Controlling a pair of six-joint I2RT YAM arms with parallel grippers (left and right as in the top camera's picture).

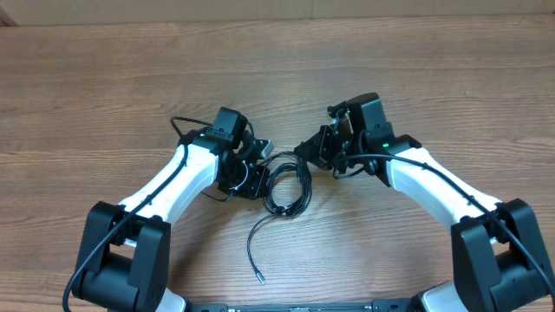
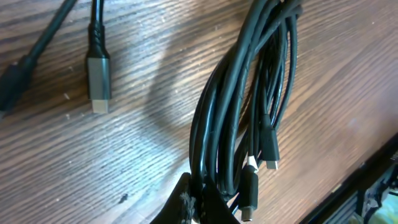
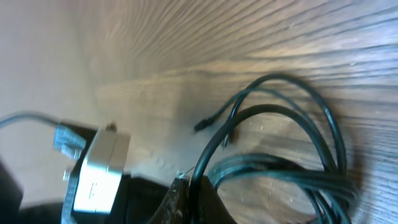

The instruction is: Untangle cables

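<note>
Between left fingers (image 2: 181, 208) clamps bundled cables (image 2: 230, 106) low on counter (image 2: 143, 124); between right fingers (image 3: 180, 202) pinches one strand of them tight.

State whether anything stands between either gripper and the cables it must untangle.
Nothing visible does. The left gripper is shut on strands of the bundled cables, and the right gripper is shut on a strand too. In each wrist view the cord runs straight into the closed fingertips.
</note>
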